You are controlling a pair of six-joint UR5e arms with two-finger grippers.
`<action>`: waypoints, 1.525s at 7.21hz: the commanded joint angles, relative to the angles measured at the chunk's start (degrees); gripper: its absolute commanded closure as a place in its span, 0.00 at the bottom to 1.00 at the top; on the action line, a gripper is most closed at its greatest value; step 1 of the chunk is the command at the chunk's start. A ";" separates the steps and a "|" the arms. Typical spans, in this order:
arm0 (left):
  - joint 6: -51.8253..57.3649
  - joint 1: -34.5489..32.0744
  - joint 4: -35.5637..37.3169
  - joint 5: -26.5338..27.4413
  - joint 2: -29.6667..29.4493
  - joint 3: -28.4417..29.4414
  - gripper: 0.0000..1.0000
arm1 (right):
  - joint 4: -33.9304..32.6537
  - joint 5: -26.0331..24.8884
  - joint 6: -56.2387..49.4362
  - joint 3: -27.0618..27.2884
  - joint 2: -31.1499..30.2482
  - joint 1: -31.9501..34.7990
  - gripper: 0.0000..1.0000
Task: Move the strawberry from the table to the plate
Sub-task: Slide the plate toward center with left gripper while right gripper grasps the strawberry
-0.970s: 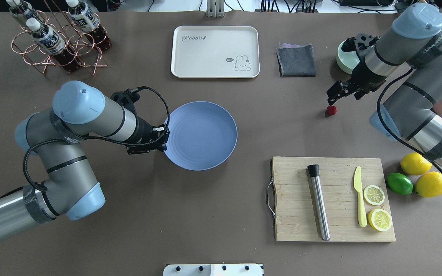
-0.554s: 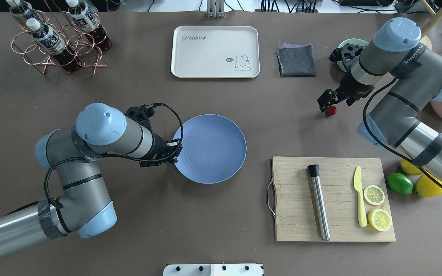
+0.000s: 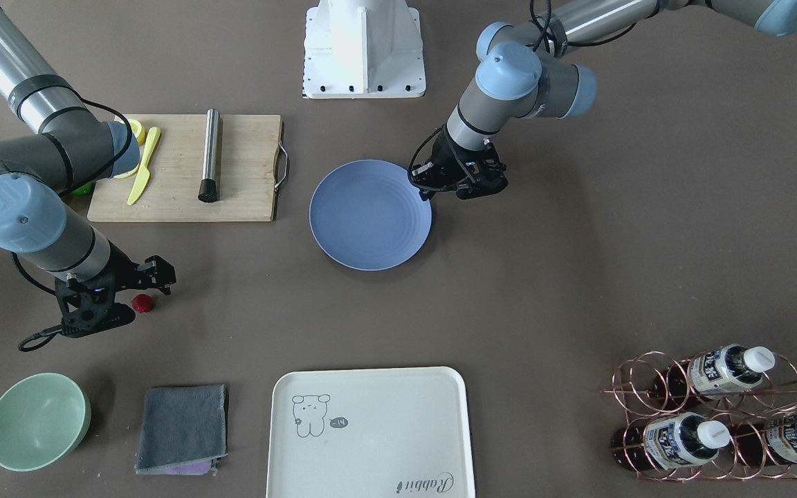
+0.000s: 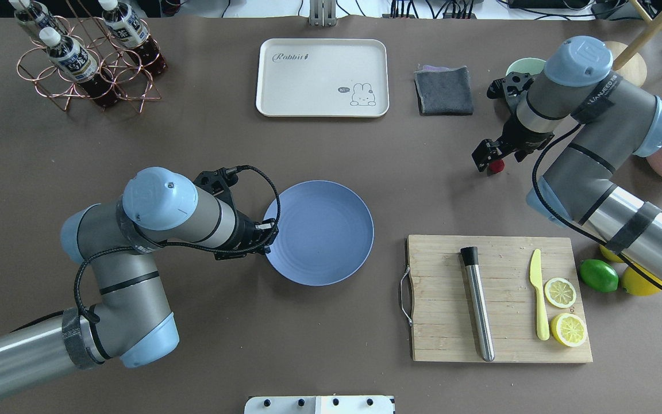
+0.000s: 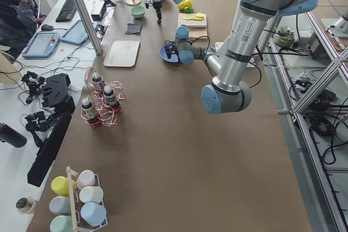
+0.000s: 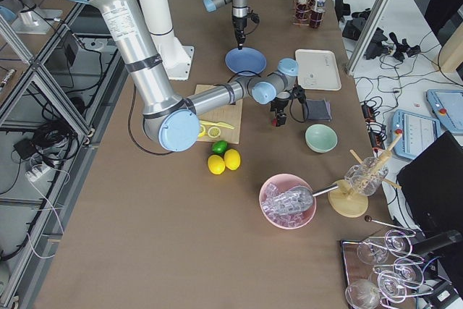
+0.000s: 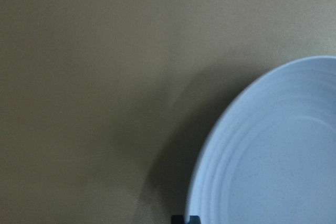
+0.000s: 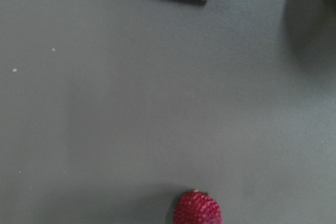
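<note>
the strawberry (image 4: 497, 165) lies on the table (image 4: 193, 144), on the robot's right side, well apart from the plate (image 4: 325, 230). in the right wrist view it sits at the bottom edge, whole and bumpy, with bare table all round it.

the right gripper (image 4: 493, 157) hangs close to the berry. in the front-facing view its jaws stand apart, the strawberry just by the fingertips; whether either finger touches it cannot be told.

the plate rests flat near the middle of the table. the left gripper (image 4: 263, 234) is at the plate's rim on the side toward the left arm, its jaws closed on that rim. the left wrist view shows the two dark fingertips (image 7: 179, 218) close together right at the rim's edge.

beyond the strawberry, farther from the robot, lie a folded grey cloth (image 4: 443, 91) and a mint-green bowl (image 3: 37, 420). a wooden cutting board (image 4: 440, 310) sits on the near side, carrying a steel rod, a yellow knife and two lemon slices. a cream tray (image 4: 322, 77) lies at the far edge.
</note>
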 commanded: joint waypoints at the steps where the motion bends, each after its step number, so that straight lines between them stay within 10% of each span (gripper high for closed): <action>1: -0.01 -0.05 0.00 0.01 -0.02 -0.31 0.84 | 1.05 -0.13 -0.05 -1.46 0.42 -0.14 0.15; 2: -0.01 -0.05 0.00 -0.08 -0.02 -0.40 0.50 | 3.41 -0.13 0.12 -3.12 0.42 -0.14 0.21; 3: -0.01 -0.05 0.00 -0.08 -0.02 -0.40 0.40 | 3.60 -0.13 0.12 -3.40 0.42 -0.05 0.29; 5: -0.01 -0.22 0.00 -0.08 -0.10 -0.40 0.36 | 3.69 0.22 -0.05 -2.88 0.42 0.47 1.00; 11: 1.21 -5.56 1.57 -4.18 0.95 -1.89 0.36 | -2.18 4.00 10.27 1.34 9.27 -0.12 1.00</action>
